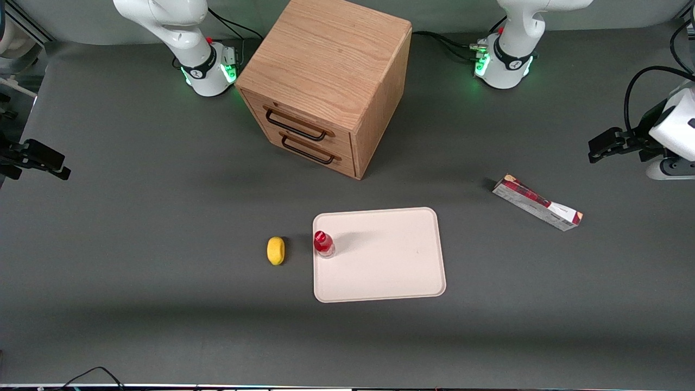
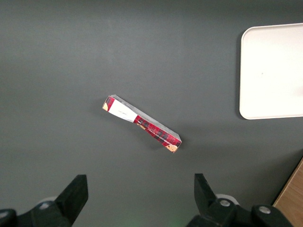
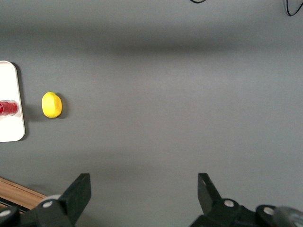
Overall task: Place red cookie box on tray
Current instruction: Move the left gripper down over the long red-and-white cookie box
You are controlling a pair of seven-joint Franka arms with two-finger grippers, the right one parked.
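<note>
Your red cookie box (image 1: 537,202) lies flat on the grey surface (image 1: 136,217) toward the working arm's end, well apart from the tray (image 1: 391,271) and turned at a slant to the tray's edges; its white end section points toward the front camera and its dark red end points away from it; nothing touches it. Your gripper (image 2: 141,201) hangs above the surface near the box, its fingers (image 2: 75,191) spread wide with nothing between them, and the box sits clear of both fingertips in the wrist view. On the tray you have a small red-capped bottle (image 1: 323,244) standing upright near the rim at the parked arm's end; just off that rim a yellow lemon (image 1: 276,250) rests on the surface, close to the bottle yet outside the tray. The wooden drawer cabinet (image 1: 326,81) stands farther from the front camera than the tray, its two dark handles facing the camera at an angle.
</note>
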